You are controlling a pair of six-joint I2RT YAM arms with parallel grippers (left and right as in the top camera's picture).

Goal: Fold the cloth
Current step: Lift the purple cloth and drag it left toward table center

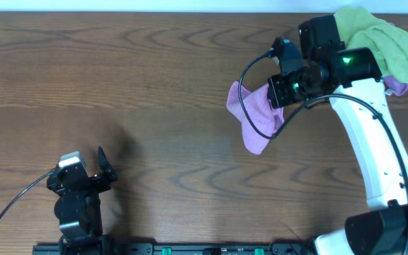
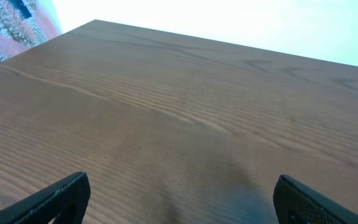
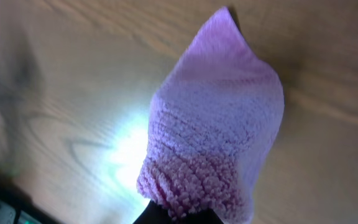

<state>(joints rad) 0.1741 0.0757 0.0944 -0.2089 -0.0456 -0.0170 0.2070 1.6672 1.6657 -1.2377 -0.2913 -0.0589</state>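
On the left, your left gripper [image 1: 85,166] waits low over the bare table [image 1: 154,71], near the front edge. Its jaws stand wide apart and nothing is between them; the left wrist view shows only wood grain ahead of its fingers [image 2: 64,196].

Moving to the right, the cloth [image 1: 257,124] is to the right of the middle of the table, well apart from the left gripper. The right gripper [image 1: 278,92] has its jaws together, clamped on one edge of the cloth. In the right wrist view the cloth [image 3: 216,124] hangs from that pinch in a bunched, pointed shape over the wood. You cannot tell whether its far tip touches the table.

At the far right corner a green cloth [image 1: 374,39] lies crumpled, and a purple scrap [image 1: 397,86] shows just beside it; whether this belongs to the held cloth, the views do not tell.

As a judgement, the folding is hardly begun: the cloth is picked up but not spread flat, and no neat fold is visible. Laying it out and bringing edge to edge are left to do.

No container appears in any view.
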